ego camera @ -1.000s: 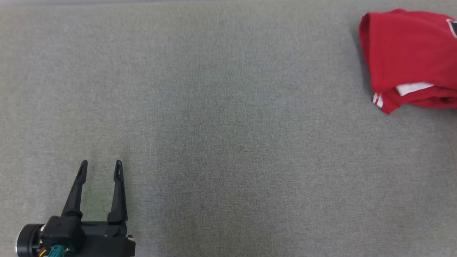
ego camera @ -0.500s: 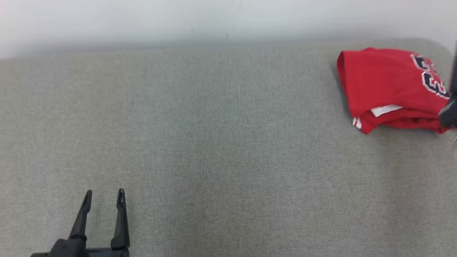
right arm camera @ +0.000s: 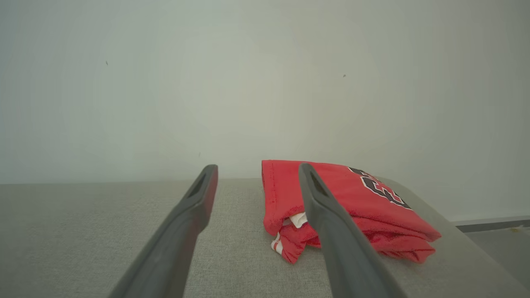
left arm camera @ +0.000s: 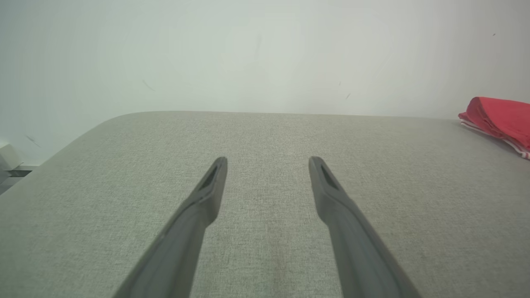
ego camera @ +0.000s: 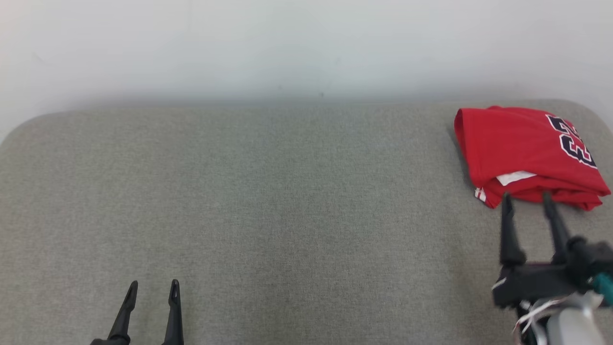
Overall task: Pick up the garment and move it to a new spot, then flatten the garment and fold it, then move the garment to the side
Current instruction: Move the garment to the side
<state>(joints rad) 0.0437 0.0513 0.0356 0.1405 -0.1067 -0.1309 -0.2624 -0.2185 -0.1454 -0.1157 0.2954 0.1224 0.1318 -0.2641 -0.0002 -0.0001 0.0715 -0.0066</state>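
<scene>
One garment (ego camera: pixel 522 153) lies on the grey table (ego camera: pixel 287 215). It is red, folded into a thick stack, and sits at the right of the head view near the table's far right corner. Two dark, white-edged digits (ego camera: pixel 572 141) show on its top layer, toward its right side. One white patch (ego camera: pixel 515 178) peeks from between the layers at its lower edge. A plain pale wall (ego camera: pixel 287 48) fills the top of the frame.

Two grippers are in view, each with two long dark fingers — four fingers in all. The left gripper (ego camera: pixel 152 289) is at the lower left of the head view, well apart from the garment. Its fingers (ego camera: pixel 125 311) are spread, with only bare table between them. The right gripper (ego camera: pixel 527 199) is at the lower right, and its fingers (ego camera: pixel 507 230) are spread too. Their tips reach up to the garment's lower edge in the picture. Whether they touch the cloth cannot be told from the head view.

In the right wrist view the garment lies ahead of the tips, right of centre, partly behind the right-hand finger — nothing is clamped. In the left wrist view the garment shows as a red strip at the far right edge.
</scene>
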